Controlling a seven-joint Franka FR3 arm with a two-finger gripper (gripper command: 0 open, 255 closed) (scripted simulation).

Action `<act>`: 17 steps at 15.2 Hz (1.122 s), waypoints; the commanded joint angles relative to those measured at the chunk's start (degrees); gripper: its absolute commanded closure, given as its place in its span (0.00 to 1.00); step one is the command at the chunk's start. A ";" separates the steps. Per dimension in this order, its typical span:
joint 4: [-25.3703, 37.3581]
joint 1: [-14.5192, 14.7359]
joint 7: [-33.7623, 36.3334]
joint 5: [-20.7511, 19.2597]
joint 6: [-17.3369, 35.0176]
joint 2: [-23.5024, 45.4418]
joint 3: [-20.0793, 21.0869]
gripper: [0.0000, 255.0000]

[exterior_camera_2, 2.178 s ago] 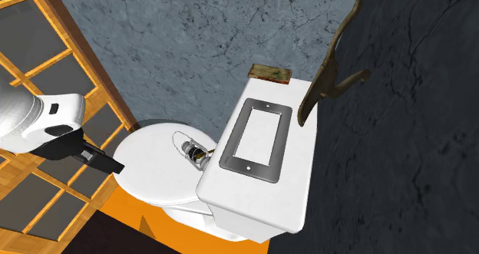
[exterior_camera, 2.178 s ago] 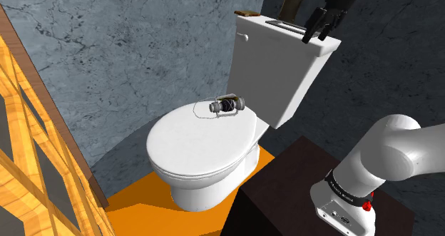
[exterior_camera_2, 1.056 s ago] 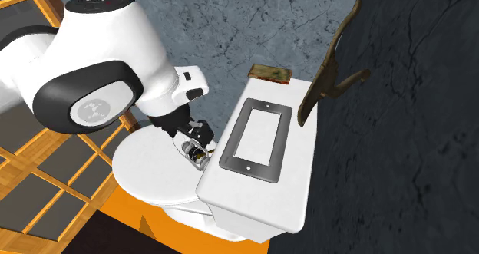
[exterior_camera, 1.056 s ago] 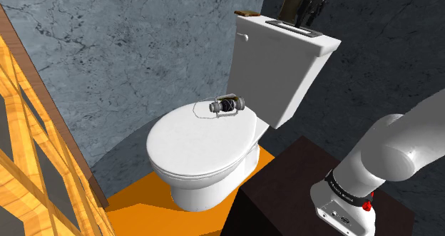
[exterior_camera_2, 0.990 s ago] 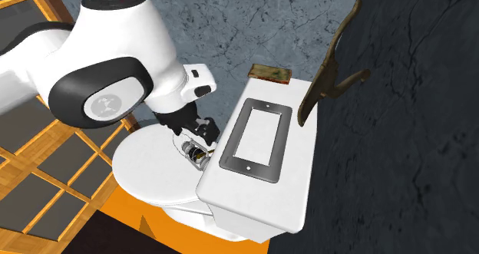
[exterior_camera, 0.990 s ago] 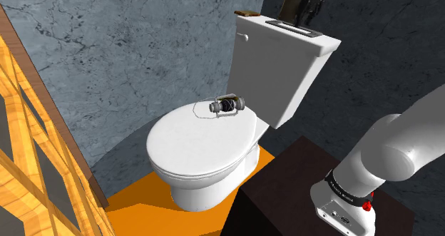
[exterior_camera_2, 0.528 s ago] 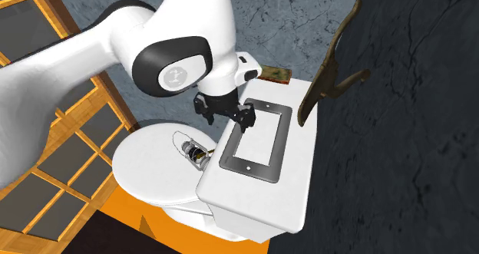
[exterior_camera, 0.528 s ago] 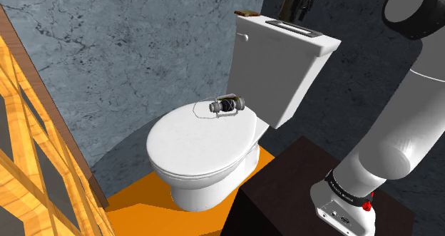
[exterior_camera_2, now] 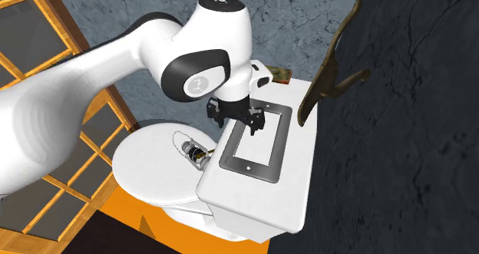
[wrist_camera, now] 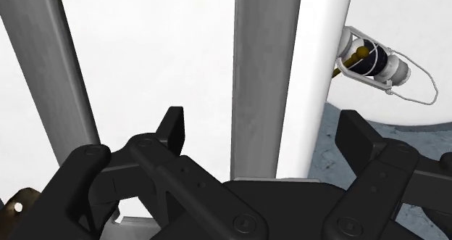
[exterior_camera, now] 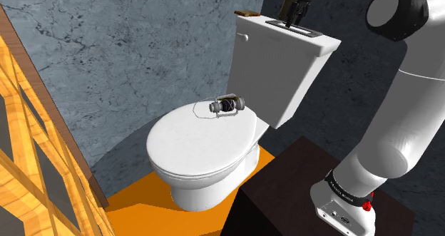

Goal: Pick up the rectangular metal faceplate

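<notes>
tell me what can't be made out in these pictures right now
- Shoulder view: the top edge cuts off the white arm above the black gripper; the grey rectangular metal faceplate lies partly hidden behind the gripper.
- Second exterior view: the white arm hides the faceplate's corner beside the gripper.
- Wrist view: the gripper's body hides the faceplate's near end.
- Shoulder view: the small caged object on the white toilet lid is too small to identify.

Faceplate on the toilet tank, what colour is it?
The faceplate is dark grey, clearest in the second exterior view.
</notes>
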 commanded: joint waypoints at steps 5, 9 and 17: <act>-3.07 0.43 0.06 -0.45 2.33 -0.86 0.05 1.00; -2.88 0.32 -0.06 -0.33 2.35 -0.63 0.03 1.00; 1.88 -0.33 -0.13 0.31 -1.35 0.56 -0.06 1.00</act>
